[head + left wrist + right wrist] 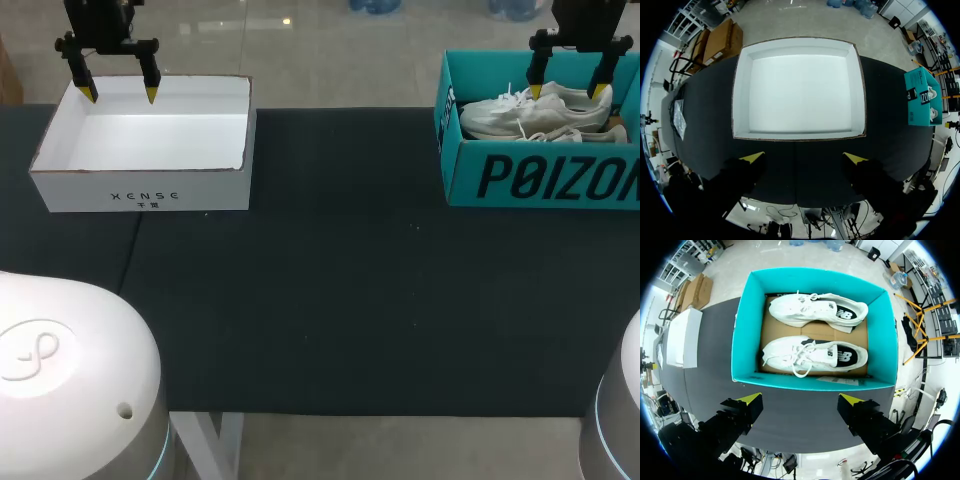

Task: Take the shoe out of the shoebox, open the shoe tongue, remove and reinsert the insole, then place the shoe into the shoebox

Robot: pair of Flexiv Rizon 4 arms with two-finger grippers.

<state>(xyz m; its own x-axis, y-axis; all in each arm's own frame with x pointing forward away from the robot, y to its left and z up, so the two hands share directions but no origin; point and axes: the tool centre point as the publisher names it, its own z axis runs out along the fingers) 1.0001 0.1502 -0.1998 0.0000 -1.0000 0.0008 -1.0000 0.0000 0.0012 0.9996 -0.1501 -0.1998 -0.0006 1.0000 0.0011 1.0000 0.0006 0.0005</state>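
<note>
Fingers (753, 158) of my left gripper (804, 158) stand wide apart with nothing between them, their yellow wedge tips poised over the black table mat (330, 300). Just ahead of them lies the white box (740, 100). It is a shallow, open rectangular tray of smooth white card, with a thin brown raw edge along its rim.

My right gripper (800, 400) hangs above the teal shoebox (815, 382). Its two tips are likewise spread and touch nothing, and from the wrist camera the box sits just ahead of them. This shoebox is stiff teal card, deeper than the white one, straight-walled and open at the top, with bold black print on the wall facing me.

A flat brown cardboard sheet (815, 332) lines its floor, and two white shoes lie on it side by side, toes toward the white box. Both the nearer shoe (815, 354) and the farther shoe (815, 310) have a pale soft-looking upper, a dark patch toward the heel and loose white laces in loops. I cannot tell whether they sit upright or tipped over.

The mat looks matte and dark. The two boxes sit well apart on it, at its far left and far right.
</note>
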